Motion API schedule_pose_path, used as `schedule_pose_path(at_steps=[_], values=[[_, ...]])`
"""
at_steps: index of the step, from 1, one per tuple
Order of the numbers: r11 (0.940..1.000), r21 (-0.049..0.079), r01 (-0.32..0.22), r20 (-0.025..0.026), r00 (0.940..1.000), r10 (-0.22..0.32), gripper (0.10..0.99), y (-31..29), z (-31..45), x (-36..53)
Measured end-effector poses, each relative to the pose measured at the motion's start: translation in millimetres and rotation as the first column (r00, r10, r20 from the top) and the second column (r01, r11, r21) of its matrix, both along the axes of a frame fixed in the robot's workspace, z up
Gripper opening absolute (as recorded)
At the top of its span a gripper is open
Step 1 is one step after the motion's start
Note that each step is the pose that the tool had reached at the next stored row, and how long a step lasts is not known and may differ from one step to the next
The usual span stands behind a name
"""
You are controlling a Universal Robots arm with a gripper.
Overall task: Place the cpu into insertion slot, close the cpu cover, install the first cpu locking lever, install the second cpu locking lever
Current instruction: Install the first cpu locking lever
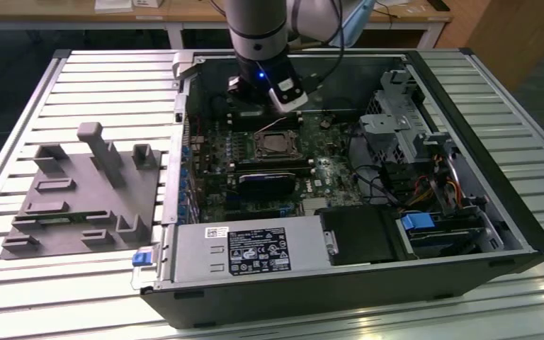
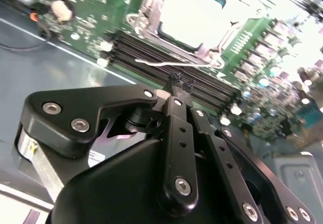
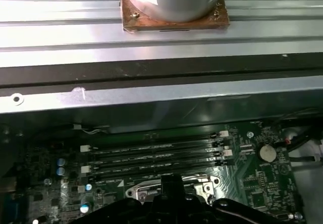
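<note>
The cpu [image 1: 274, 146] lies flat in the insertion slot [image 1: 254, 151] on the green board, its pale metal top [image 2: 194, 12] glaring bright. The cpu cover [image 2: 149, 9] lies down around it as a grey frame. A thin wire locking lever [image 2: 166, 62] stands free of the socket and crosses the memory slots; it is a pale line [image 1: 282, 123] in the exterior view. My gripper [image 2: 181, 81] hangs over the case's back part, just short of that lever, with its black fingers [image 2: 176, 113] shut together and nothing between them. I cannot tell whether the tips touch the lever.
The open computer case [image 1: 461, 92] lies on a slatted metal table. A grey fixture block [image 1: 88, 191] sits to the exterior view's left. Inside are a power supply [image 1: 244, 251], a dark heatsink [image 1: 267, 180], memory slots [image 3: 156, 156], a drive cage [image 1: 395, 127] and loose cables [image 1: 414, 188].
</note>
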State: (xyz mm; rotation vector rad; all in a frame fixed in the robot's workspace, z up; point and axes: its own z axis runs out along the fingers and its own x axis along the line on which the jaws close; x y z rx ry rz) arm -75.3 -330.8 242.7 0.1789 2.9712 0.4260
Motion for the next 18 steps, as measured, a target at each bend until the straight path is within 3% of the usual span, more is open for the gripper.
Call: schedule_pose_path(at_steps=[2, 4, 18], values=[[1.0, 0.0, 0.0, 0.0173, 0.9998, 0.0, 0.102, -0.3, -0.8, -0.1], [1.0, 0.001, 0.0, 0.0252, 0.9997, 0.0, 0.102, -0.3, -2.9, 0.0], [0.9967, 0.006, 0.081, 0.0261, 0.9963, -0.082, 0.102, 2.8, -14.5, 0.3]])
